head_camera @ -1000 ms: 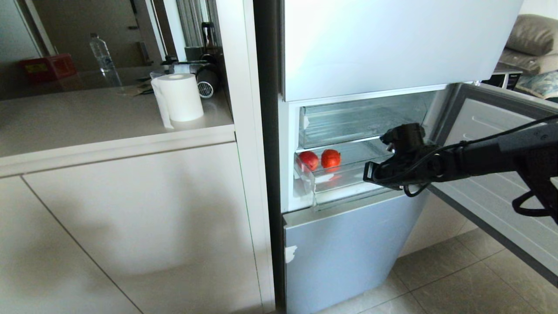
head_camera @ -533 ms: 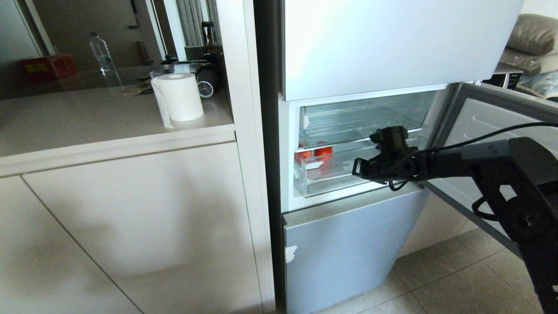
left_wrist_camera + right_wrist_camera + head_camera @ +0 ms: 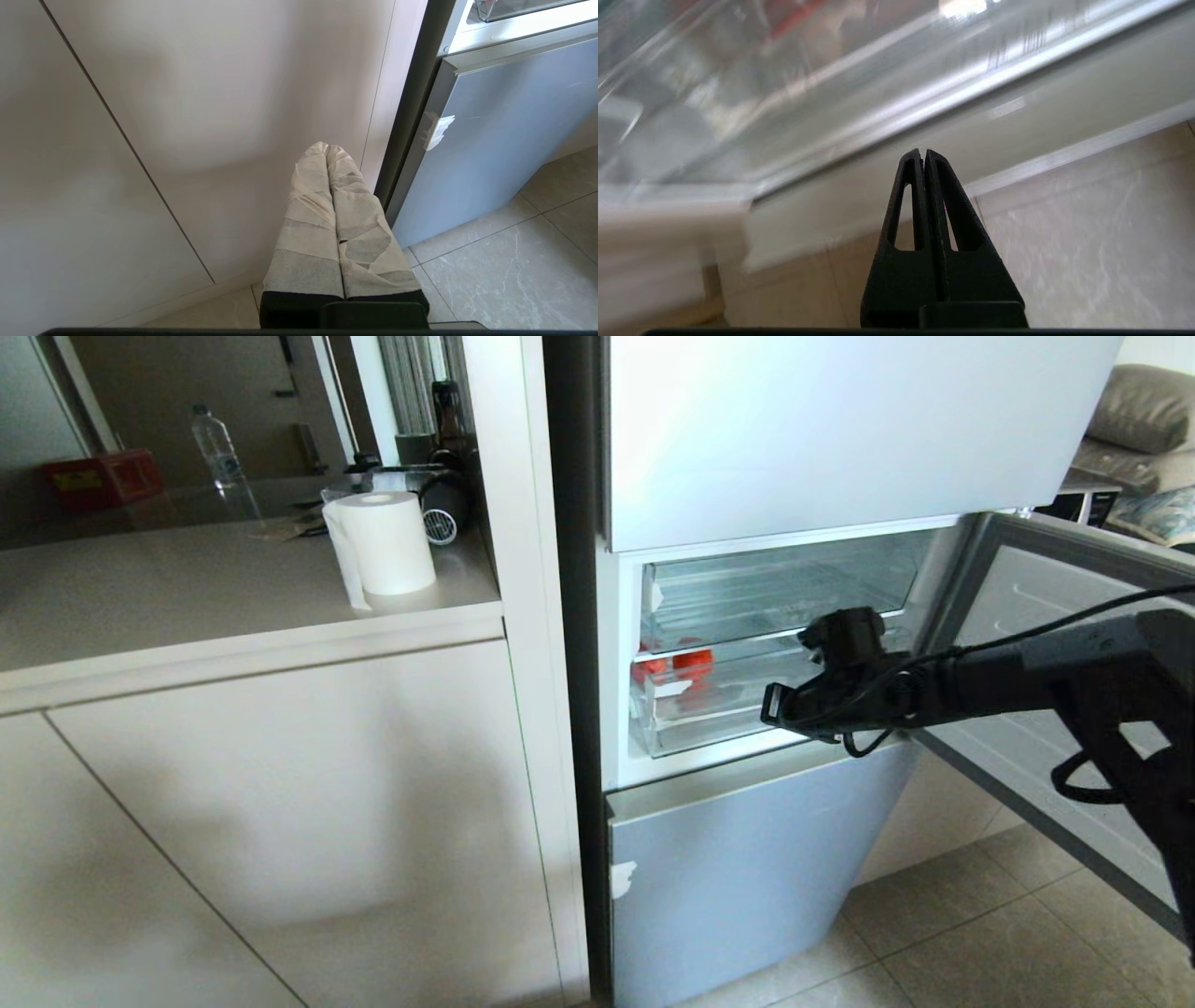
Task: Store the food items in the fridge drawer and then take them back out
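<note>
Fingertips of the right gripper [image 3: 923, 154] are pressed together with nothing between them, as is shown in the right wrist view. In the head view the right gripper [image 3: 773, 703] is seen at the end of an arm that reaches in from the right, and it is placed at the clear front of the fridge drawer [image 3: 719, 723], near its right half; whether the front is actually touched cannot be told. The drawer is seen nearly flush with the fridge opening, under the shallower upper drawer [image 3: 775, 593]. The food items [image 3: 680, 664] are made out only as two red shapes behind the clear plastic at the drawer's left end, close together; which is ribbed and which smooth cannot be told. The fridge door [image 3: 1055, 709] is swung open to the right.

The left gripper [image 3: 328, 151] is held low and apart from the work, its taped fingers closed on nothing, facing the cabinet front [image 3: 187, 116] beside the fridge.

On the counter [image 3: 187, 607] to the left, a paper roll [image 3: 385, 543] and a water bottle [image 3: 217, 448] are left standing, well apart from the fridge.

As a judgement, the storing half is taken as done or all but done, since the items lie inside a drawer that appears pushed in. The second half is not yet begun: the drawer is to be pulled out again and the items lifted out.
</note>
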You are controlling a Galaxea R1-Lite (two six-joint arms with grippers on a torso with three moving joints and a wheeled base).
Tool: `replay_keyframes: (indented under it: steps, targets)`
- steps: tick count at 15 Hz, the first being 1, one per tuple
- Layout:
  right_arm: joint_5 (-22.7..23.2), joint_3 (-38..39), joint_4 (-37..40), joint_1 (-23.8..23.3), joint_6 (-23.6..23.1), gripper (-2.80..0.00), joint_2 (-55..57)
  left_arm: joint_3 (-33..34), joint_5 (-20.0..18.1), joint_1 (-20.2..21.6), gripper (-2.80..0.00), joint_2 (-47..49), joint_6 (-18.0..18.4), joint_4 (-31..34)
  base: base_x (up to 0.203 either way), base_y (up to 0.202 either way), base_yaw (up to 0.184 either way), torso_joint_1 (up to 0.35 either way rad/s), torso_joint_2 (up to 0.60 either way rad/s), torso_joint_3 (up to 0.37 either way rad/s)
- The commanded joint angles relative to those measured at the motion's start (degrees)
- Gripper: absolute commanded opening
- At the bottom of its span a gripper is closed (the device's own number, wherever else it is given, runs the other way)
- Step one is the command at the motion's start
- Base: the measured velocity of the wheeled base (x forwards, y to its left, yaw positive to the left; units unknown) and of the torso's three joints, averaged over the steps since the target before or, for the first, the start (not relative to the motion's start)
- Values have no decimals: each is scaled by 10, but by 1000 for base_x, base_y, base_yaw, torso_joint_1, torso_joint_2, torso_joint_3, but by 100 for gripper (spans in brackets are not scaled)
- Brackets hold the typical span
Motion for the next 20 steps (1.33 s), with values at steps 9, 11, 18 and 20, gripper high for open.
replay_keyframes:
  steps: [9, 11, 18, 20]
  targets:
    - [-4, 441, -54, 17, -5, -280, -438, 0, 0, 0, -280, 1, 0, 0, 0, 0, 0, 0, 0, 0]
    - [-5, 520, -61, 17, -7, -280, -545, 0, 0, 0, -280, 1, 0, 0, 0, 0, 0, 0, 0, 0]
    - [-24, 724, -49, 16, -17, -280, -893, 0, 0, 0, -280, 1, 0, 0, 0, 0, 0, 0, 0, 0]
    - [-65, 766, -25, 13, -61, -280, -978, 0, 0, 0, -280, 1, 0, 0, 0, 0, 0, 0, 0, 0]
